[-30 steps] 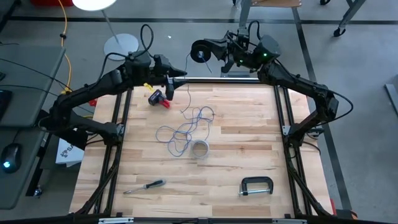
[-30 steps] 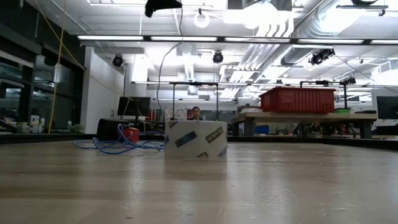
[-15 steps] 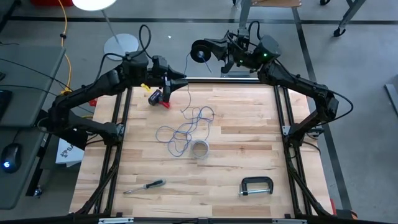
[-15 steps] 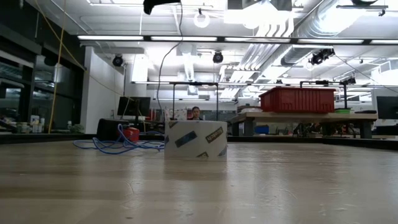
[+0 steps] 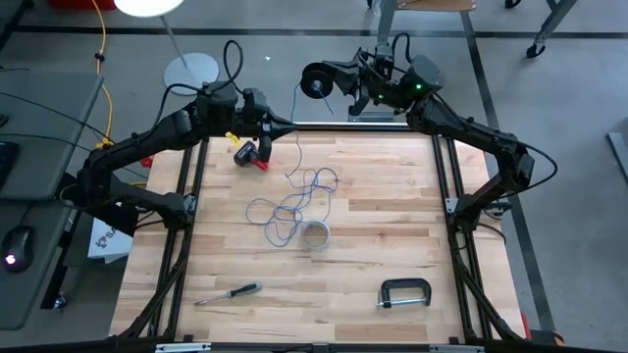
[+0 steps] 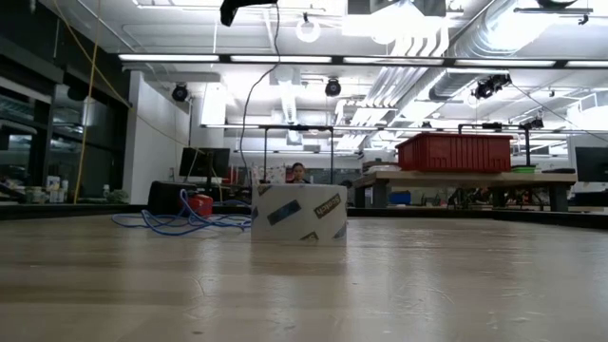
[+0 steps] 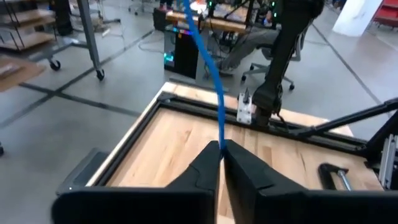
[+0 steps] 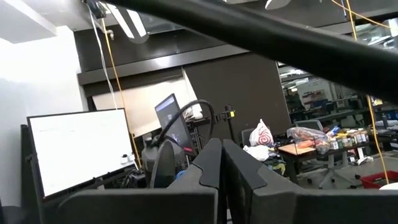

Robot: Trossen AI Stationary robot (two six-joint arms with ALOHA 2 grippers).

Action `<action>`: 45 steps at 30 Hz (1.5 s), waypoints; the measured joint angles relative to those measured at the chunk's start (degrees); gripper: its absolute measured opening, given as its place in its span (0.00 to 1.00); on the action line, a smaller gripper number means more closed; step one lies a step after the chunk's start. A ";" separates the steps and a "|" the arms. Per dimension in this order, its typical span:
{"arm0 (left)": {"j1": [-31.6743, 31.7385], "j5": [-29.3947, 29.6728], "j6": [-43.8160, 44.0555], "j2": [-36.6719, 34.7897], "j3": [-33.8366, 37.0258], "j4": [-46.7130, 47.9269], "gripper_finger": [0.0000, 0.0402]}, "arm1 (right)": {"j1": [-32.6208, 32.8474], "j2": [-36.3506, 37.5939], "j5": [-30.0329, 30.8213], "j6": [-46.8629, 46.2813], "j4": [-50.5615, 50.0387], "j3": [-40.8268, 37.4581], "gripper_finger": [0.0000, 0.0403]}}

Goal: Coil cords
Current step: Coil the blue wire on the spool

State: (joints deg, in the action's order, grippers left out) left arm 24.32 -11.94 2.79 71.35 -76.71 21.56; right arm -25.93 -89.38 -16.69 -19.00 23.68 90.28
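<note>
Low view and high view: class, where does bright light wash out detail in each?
Low view: the ceiling lights glare white, blotting out the fittings around them. High view: a round white table top at the top edge looks plain white, while the wood table is evenly lit.

Pale matt wood table point(image 5: 373, 226) (visible plank grain), glossy tape roll point(image 6: 298, 211), metal clamp point(image 5: 405, 293).

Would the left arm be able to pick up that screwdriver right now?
Probably not yet: the left gripper is pinched shut on the blue cord, raised at the far edge, while the screwdriver lies unobstructed near the front.
</note>
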 joint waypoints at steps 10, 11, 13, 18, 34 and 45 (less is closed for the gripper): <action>-1.20 -3.11 5.43 1.10 0.00 -0.60 0.00 | 0.31 0.00 2.50 0.01 0.92 0.00 0.00; -1.75 -5.01 6.91 1.41 0.00 -1.34 0.00 | 0.54 -0.18 4.37 0.02 0.75 0.00 0.00; -3.12 -7.44 9.82 2.34 -0.07 -2.85 0.00 | 0.68 -0.42 7.97 0.02 0.42 0.00 0.00; -5.45 -11.83 15.56 5.80 -1.40 -2.29 0.00 | 1.44 -1.36 12.11 -1.53 -1.32 -0.02 0.00; -6.74 -20.05 14.63 20.10 -32.45 22.69 0.00 | 5.85 -3.30 16.11 -3.45 -9.87 -0.02 0.00; -6.45 -27.62 18.19 26.60 -43.76 29.99 0.00 | 8.59 -3.08 16.72 -2.73 -10.24 0.13 0.00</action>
State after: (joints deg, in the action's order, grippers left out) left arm 17.86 -39.57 20.98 97.95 -120.46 51.55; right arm -17.34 -92.47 0.03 -21.73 13.43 90.41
